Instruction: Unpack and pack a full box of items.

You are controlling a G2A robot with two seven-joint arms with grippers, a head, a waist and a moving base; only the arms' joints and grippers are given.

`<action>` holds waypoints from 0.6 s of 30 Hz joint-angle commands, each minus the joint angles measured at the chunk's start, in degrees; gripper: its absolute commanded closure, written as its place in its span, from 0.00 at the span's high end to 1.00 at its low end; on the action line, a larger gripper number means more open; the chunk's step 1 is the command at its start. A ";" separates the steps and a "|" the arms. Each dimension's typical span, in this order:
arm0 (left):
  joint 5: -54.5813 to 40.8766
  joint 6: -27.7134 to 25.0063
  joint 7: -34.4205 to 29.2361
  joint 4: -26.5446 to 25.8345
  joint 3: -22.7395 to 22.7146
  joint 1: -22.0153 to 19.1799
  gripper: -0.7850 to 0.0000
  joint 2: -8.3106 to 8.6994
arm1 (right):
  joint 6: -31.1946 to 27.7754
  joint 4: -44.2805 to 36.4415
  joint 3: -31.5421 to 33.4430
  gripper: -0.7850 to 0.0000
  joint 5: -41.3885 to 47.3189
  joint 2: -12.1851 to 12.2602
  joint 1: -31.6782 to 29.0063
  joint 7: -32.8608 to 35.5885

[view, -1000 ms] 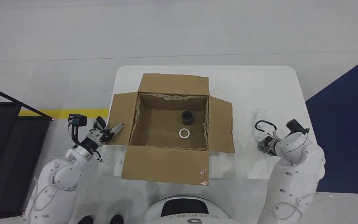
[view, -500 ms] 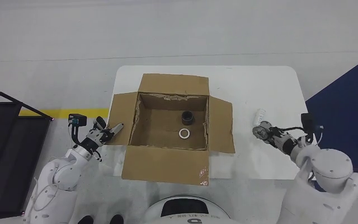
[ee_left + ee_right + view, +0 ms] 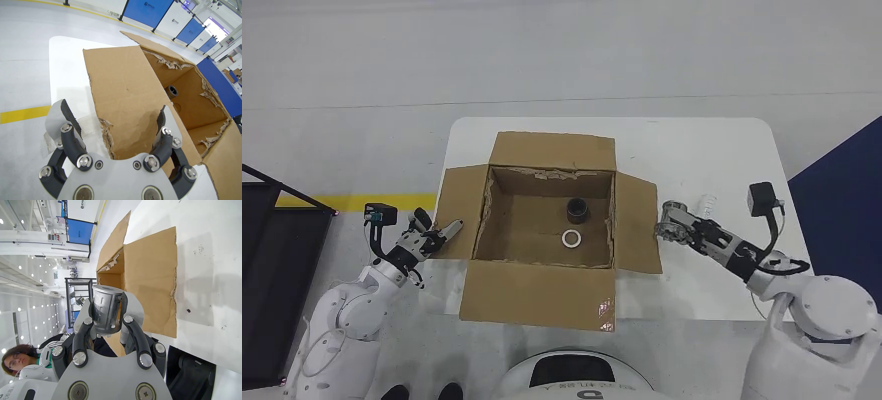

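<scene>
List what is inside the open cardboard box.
Inside the cardboard box, a black hollow cylinder and a white ring sit apart on its floor. The floor close under the near wall is hidden by that wall.

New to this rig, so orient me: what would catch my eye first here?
An open cardboard box sits on the left half of the table, a black tube and white ring on its floor. The right gripper holds a grey metal cylinder by the box's right flap; the left gripper hangs open by the left flap.
</scene>
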 commanded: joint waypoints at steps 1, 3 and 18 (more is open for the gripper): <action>0.00 0.00 0.00 0.00 0.00 0.00 1.00 0.00 | -0.02 0.07 0.05 0.00 0.03 -0.01 0.04 0.04; 0.00 0.00 0.00 0.00 0.00 0.00 1.00 0.00 | -0.02 0.07 0.05 0.00 0.03 -0.01 0.04 0.04; 0.00 0.00 0.00 0.00 0.00 0.00 1.00 0.00 | -4.00 9.38 -30.17 0.00 -23.01 1.81 18.07 6.10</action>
